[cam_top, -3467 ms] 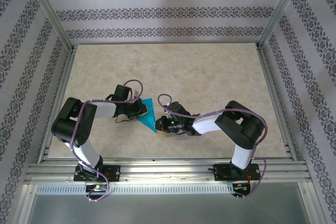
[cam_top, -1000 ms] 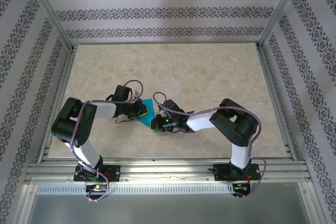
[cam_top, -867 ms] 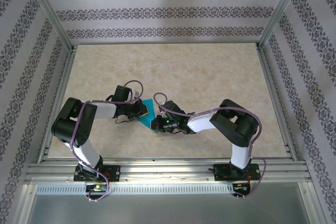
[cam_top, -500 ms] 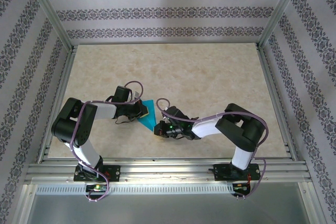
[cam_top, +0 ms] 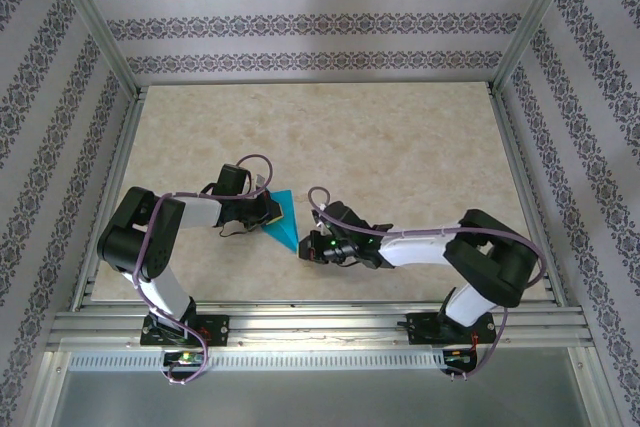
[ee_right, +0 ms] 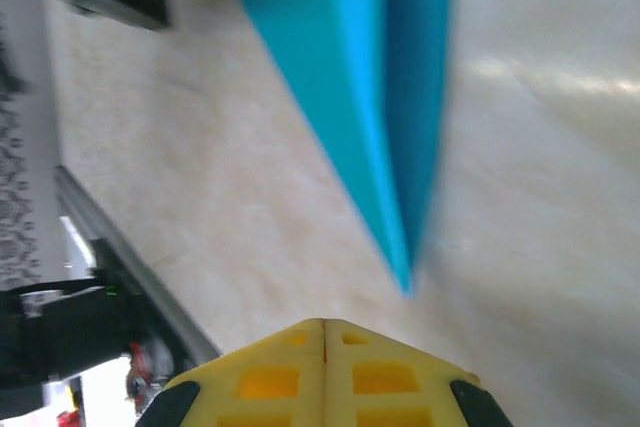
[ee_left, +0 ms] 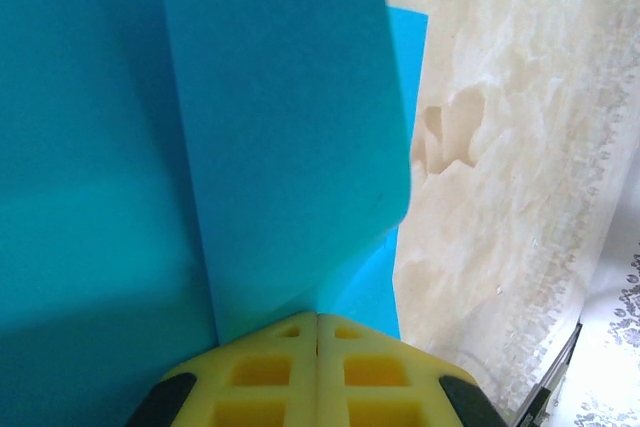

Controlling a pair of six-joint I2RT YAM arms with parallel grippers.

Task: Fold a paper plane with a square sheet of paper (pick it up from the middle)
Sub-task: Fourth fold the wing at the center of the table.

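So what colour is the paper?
The paper is plain teal-blue, clearest in the left wrist view.

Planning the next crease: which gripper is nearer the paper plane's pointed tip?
Right. The right gripper sits just short of the tip of the paper plane, not touching; the left gripper clamps its wide end.

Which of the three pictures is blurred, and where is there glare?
Right wrist view: motion-blurred, the pointed teal-blue paper plane has smeared edges, and a pale glare streak lies on the beige marbled table. Left wrist view: sharp. Top view: sharp, evenly lit.
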